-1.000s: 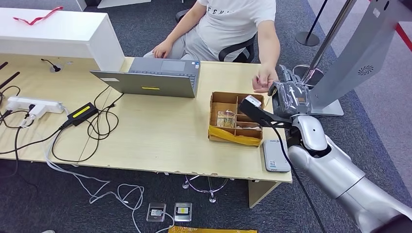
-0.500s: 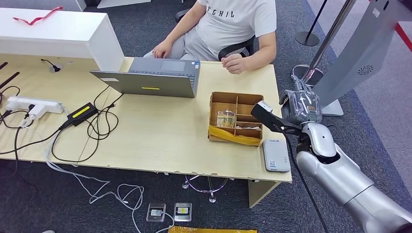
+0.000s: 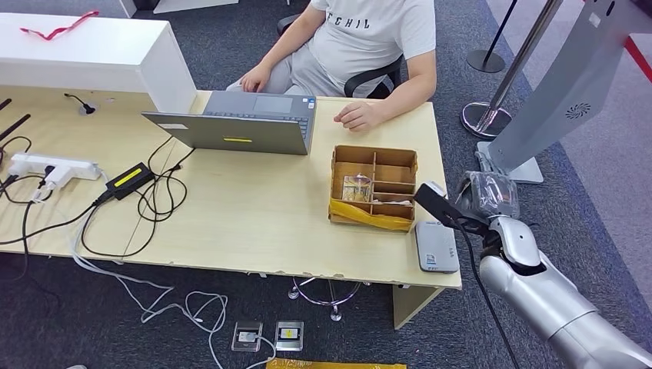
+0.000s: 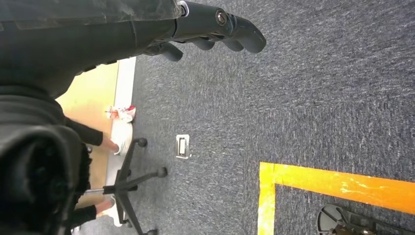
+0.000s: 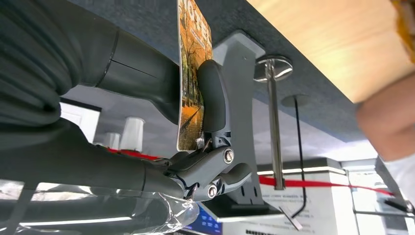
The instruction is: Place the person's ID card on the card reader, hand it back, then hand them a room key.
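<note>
One card (image 5: 193, 73) is sitting in our right hand (image 5: 161, 112): we are pinching it on its flat faces between the thick thumb and a dark finger, with its printed autumn-coloured face turned toward the wrist camera and much of its length standing free of the grip. From the head view, our right hand (image 3: 490, 194) is hovering off the right end of the tabletop (image 3: 254, 215), just beyond the grey card reader (image 3: 436, 246) lying flat near that corner. We cannot tell from the print alone whether this card is the person's ID.

Judging by its look, the card is light, thin and stiff, with a glossy face that is likely to slip under smooth finger pads. We are thinking the hold belongs on the flat faces near one short end, as it is now, leaving the free end to go down onto the reader first. Once flat, it will probably be awkward to lift again, so an overhanging edge would help.

Beside the reader, a brown divided box (image 3: 374, 187) is standing on the tabletop. Farther off, the person (image 3: 369, 38) is sitting behind an open laptop (image 3: 238, 123), with one hand (image 3: 355, 115) resting on the tabletop.

Our left hand (image 4: 205, 29) is hanging over grey carpet with its fingers curled inward and nothing in them.
</note>
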